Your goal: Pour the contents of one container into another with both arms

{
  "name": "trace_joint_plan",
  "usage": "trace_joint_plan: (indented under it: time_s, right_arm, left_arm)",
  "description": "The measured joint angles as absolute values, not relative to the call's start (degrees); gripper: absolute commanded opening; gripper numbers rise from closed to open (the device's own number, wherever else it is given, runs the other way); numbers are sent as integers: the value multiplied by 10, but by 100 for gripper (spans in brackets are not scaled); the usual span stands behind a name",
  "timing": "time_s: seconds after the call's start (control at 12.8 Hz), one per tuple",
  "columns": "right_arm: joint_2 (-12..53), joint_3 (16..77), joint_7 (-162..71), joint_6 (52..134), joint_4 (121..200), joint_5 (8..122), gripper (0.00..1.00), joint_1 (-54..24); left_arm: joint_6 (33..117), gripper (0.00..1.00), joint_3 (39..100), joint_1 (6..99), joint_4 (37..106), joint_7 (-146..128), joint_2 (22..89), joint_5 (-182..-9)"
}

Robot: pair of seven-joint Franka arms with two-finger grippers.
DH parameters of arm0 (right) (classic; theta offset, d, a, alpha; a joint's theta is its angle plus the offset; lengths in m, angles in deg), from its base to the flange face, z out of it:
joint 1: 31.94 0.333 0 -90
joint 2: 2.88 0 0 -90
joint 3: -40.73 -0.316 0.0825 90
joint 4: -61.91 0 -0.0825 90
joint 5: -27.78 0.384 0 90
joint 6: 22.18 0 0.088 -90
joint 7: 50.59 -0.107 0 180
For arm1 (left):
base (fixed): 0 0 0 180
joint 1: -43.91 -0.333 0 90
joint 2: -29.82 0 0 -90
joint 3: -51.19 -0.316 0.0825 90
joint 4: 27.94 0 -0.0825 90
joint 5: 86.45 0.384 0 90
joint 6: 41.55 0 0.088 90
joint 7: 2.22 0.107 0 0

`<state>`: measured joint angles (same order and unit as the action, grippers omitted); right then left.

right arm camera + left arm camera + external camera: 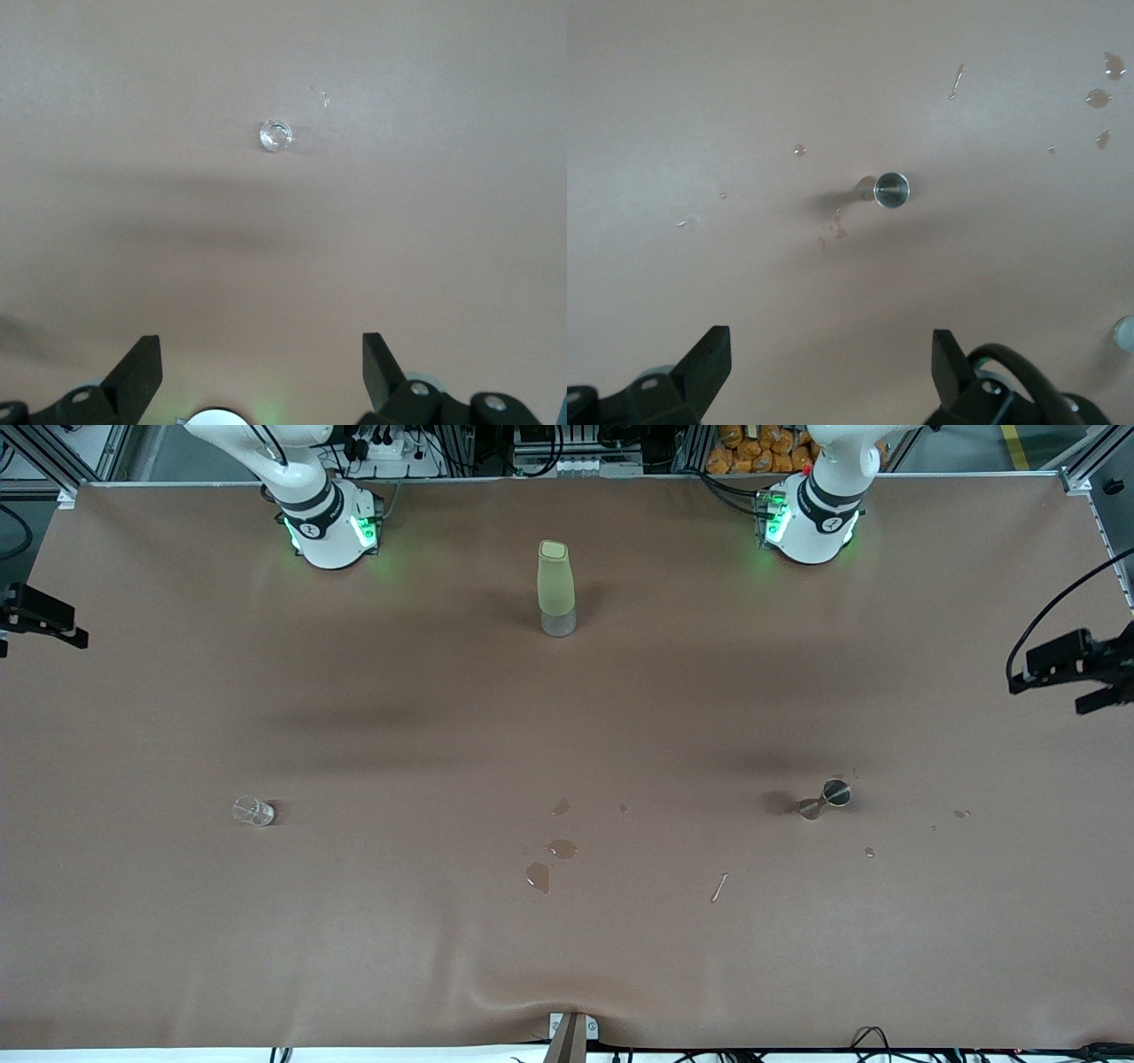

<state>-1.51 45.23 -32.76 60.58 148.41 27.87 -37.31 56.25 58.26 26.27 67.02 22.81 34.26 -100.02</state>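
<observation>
the tiny clear glass cup [253, 810] is standing on the brown counter [399, 921] toward the right arm's end, well apart from the small silver hourglass-shaped metal jigger [825, 798], which is standing upright toward the left arm's end. the tall pale yellow-green bottle with a clear base [556, 590] is sitting between the two arm bases, farther from the front camera than the cup and jigger. a few wet spots [549, 864] are lying on the counter between cup and jigger.

the right hand [261, 372] is hanging high over the counter with its fingers spread wide and empty, the cup in its wrist view. the left hand [831, 367] is likewise hovering spread and empty, the jigger [891, 189] showing ahead of it.

the cup is looking light, stiff, smooth-walled and breakable, so it is probably calling for a gentle pinch across its side wall, below the rim, so the lip is staying free for pouring. whether it is holding liquid cannot be told. the jigger is looking light, rigid and slick; its narrow waist is seeming the surest place to grip, though it may tip easily if nudged.
</observation>
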Motion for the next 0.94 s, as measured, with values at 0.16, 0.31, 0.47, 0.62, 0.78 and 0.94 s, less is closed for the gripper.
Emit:
trace_joint_plan:
  time_s: [0.16, 0.31, 0.47, 0.62, 0.78, 0.94]
  right_arm:
    - [-8, 453, -273, 616, 1485, 286, 100, -396]
    - [5, 453, -214, 631, 1486, 297, 100, -424]
    - [26, 454, -139, 641, 1488, 327, 100, -465]
    - [56, 455, -51, 645, 1494, 374, 100, -516]
    - [87, 456, 44, 653, 1509, 415, 100, -563]
    - [108, 456, 123, 666, 1531, 450, 100, -589]
  left_arm:
    - [589, 100, 584, 260, 698, 238, 346, -1009]
    - [617, 100, 584, 249, 734, 264, 346, -1047]
    - [644, 100, 583, 234, 773, 316, 350, -1083]
    - [657, 100, 583, 213, 792, 390, 371, -1124]
    - [661, 100, 582, 178, 803, 506, 418, -1209]
    - [664, 100, 582, 145, 809, 637, 481, -1283]
